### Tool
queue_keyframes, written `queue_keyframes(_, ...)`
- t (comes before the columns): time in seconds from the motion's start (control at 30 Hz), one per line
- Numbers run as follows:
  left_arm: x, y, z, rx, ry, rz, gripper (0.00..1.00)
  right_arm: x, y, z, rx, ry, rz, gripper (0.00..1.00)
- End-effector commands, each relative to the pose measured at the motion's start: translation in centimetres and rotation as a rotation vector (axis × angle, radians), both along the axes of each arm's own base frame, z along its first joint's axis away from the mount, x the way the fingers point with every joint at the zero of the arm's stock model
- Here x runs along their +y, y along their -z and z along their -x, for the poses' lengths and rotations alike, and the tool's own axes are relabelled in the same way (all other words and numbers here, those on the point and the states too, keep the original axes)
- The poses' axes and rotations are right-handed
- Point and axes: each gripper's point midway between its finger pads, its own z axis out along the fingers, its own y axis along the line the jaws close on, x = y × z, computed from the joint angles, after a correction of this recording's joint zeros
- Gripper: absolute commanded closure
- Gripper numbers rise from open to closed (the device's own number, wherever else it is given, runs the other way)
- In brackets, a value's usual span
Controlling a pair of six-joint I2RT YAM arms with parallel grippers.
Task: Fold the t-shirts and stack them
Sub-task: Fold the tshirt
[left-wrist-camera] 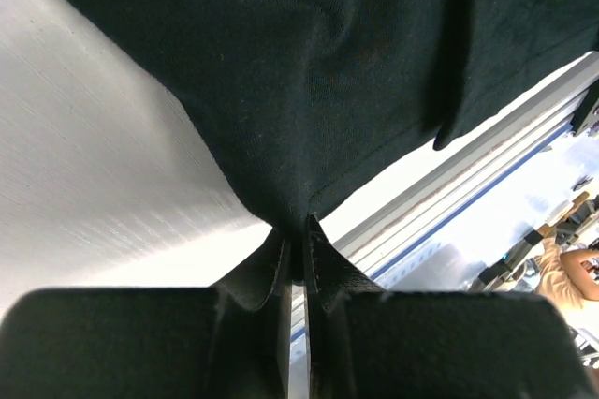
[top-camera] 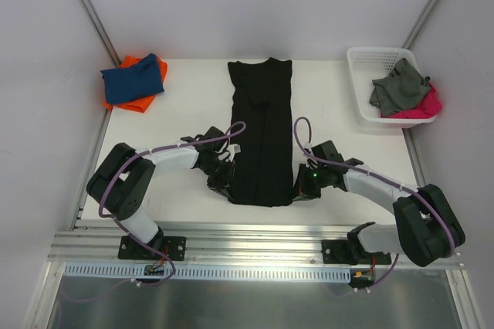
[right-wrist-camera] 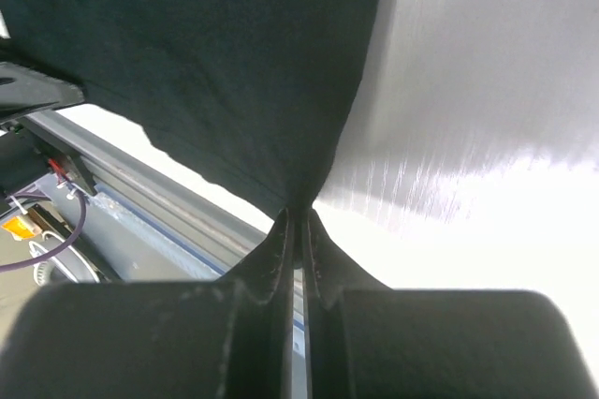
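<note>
white arm links, black joints — purple cables, small green light

A lab test cell: white table walled by plain grey panels, aluminium rail at front

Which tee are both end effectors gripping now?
The black tee, spread lengthwise in the middle, pinched at both near corners; the blue tee and orange tee sit piled far left.

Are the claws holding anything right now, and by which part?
Both hold the black t-shirt: left claw pinches its near left corner, right claw its near right corner.
</note>
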Motion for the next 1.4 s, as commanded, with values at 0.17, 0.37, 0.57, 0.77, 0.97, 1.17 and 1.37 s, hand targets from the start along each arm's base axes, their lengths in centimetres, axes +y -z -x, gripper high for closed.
queue_keyframes(0.17,-1.0,-3.1,0.1,-0.063,0.046,0.092,1.0,-0.7,-3.8,-1.6,-0.11,-0.007,-0.061,1.0)
queue_keyframes(0.37,-0.9,-5.5,-0.8,-0.174,0.097,0.113,1.0,-1.4,-5.7,-2.8,-0.171,0.009,-0.086,1.0)
queue_keyframes(0.57,-1.3,-8.0,-1.7,-0.256,0.141,0.146,1.0,-1.1,-8.5,-3.6,-0.241,-0.01,-0.133,1.0)
queue_keyframes(0.77,-1.1,-9.7,-1.3,-0.303,0.156,0.176,1.0,-0.9,-10.8,-3.9,-0.294,-0.036,-0.155,1.0)
queue_keyframes(0.97,-0.4,-11.4,-4.6,-0.402,0.104,0.159,1.0,-1.0,-14.7,-7.7,-0.412,0.012,-0.177,1.0)
queue_keyframes(1.17,-0.2,-13.7,-10.6,-0.505,0.028,0.132,1.0,-1.3,-16.9,-11.9,-0.459,0.069,-0.197,1.0)
queue_keyframes(1.37,-0.2,-14.8,-17.2,-0.582,-0.035,0.104,1.0,-0.9,-16.8,-16.1,-0.47,0.098,-0.204,1.0)
